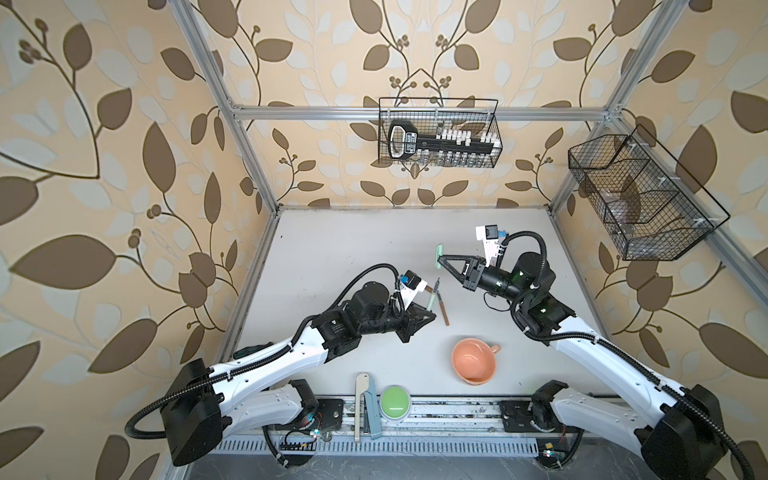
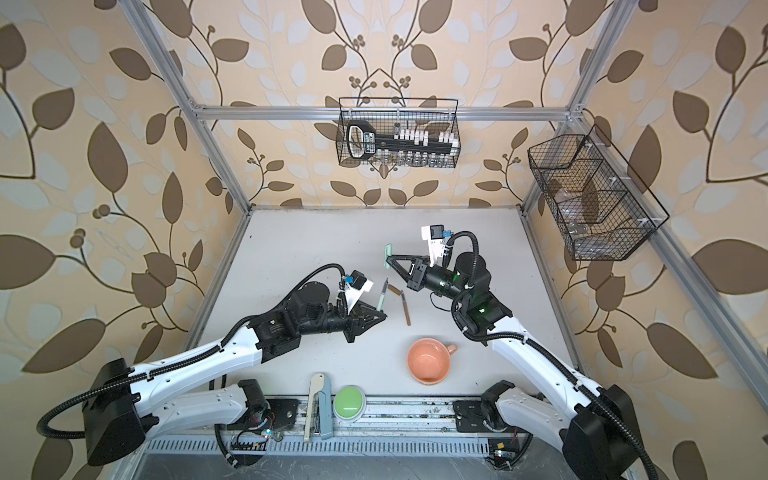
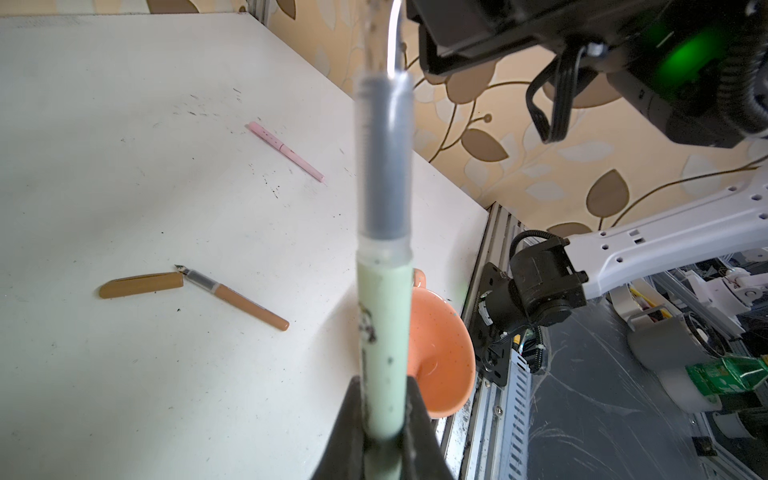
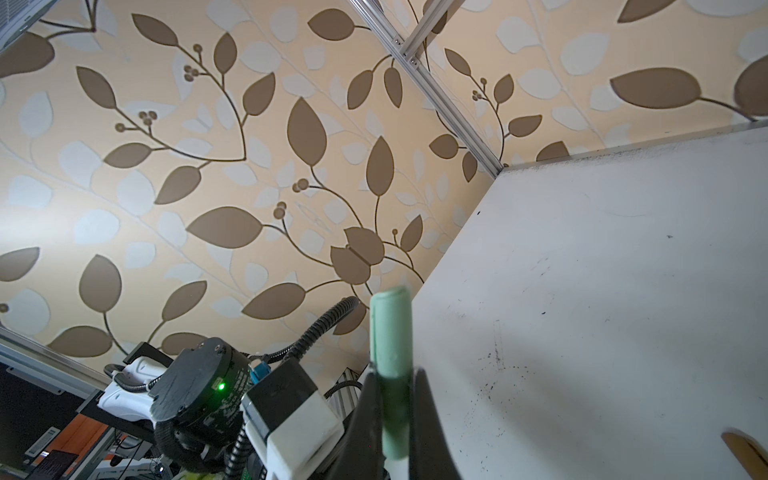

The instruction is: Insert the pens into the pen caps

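Note:
My left gripper [image 1: 432, 316] [image 3: 384, 399] is shut on the lower barrel of the grey-green pen [image 1: 433, 296] [image 3: 384, 324], whose dark tip points up and away. My right gripper [image 1: 440, 260] [image 4: 392, 399] is shut on the pale green pen cap [image 1: 439, 253] [image 4: 390, 353], held in the air a little beyond the pen's tip and apart from it. The tan-brown pen [image 2: 405, 309] [image 3: 241, 299] lies uncapped on the table with its tip at the mouth of the tan-brown cap [image 2: 395, 290] [image 3: 141, 284]. A pale pink pen [image 3: 286, 151] lies farther off.
An orange cup [image 1: 473, 359] stands on the white table [image 1: 332, 257] near the front, right of my left gripper. A green button [image 1: 395, 401] and a flat tool [image 1: 361, 403] sit at the front edge. Two wire baskets [image 1: 438, 133] [image 1: 640, 199] hang on the walls.

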`<move>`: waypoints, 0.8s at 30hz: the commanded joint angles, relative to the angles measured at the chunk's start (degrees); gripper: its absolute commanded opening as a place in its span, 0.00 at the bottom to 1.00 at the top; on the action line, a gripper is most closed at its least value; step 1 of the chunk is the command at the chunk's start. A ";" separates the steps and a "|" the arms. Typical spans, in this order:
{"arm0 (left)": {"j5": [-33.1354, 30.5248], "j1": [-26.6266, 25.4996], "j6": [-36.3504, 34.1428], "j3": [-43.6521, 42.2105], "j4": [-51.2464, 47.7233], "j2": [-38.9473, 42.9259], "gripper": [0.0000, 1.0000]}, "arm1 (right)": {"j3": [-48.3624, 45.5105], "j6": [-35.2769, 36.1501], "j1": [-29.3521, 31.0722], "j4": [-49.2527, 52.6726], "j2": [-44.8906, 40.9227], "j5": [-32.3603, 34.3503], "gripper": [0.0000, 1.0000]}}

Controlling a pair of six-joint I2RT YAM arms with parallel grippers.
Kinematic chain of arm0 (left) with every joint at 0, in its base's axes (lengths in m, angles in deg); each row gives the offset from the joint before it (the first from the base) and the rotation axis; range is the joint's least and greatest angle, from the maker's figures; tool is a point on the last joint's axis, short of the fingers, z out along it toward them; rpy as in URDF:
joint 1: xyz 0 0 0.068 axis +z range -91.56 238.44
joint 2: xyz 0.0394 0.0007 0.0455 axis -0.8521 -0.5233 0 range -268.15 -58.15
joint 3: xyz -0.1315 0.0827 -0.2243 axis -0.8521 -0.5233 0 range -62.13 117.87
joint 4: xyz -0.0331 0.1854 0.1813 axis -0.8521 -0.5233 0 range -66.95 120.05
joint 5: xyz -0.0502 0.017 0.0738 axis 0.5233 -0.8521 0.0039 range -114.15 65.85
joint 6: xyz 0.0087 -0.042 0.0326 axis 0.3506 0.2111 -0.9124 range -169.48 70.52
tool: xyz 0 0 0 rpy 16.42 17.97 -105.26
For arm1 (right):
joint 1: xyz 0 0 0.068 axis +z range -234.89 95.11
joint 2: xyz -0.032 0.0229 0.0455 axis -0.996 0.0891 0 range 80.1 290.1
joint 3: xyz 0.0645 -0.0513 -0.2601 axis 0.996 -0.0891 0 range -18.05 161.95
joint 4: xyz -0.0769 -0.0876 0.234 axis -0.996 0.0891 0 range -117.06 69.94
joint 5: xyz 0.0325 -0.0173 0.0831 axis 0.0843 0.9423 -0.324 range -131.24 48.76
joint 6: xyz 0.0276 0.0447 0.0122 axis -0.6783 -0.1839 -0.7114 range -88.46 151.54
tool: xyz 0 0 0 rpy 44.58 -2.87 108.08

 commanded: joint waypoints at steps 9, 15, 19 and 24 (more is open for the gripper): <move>0.01 0.74 -0.65 0.57 2.27 0.96 0.00 | -1.22 -0.01 0.62 -0.70 -0.05 -1.26 0.05; -0.53 0.91 -0.68 0.44 2.70 1.22 0.00 | -1.63 -0.06 0.91 -0.72 -0.31 -1.53 0.05; -0.42 1.09 -0.59 0.53 2.98 1.39 0.00 | -1.93 0.24 0.98 -0.61 -0.37 -1.62 0.04; -0.49 1.26 -0.56 0.53 2.98 1.42 0.00 | -2.22 0.34 0.91 -0.43 -0.68 -1.52 0.04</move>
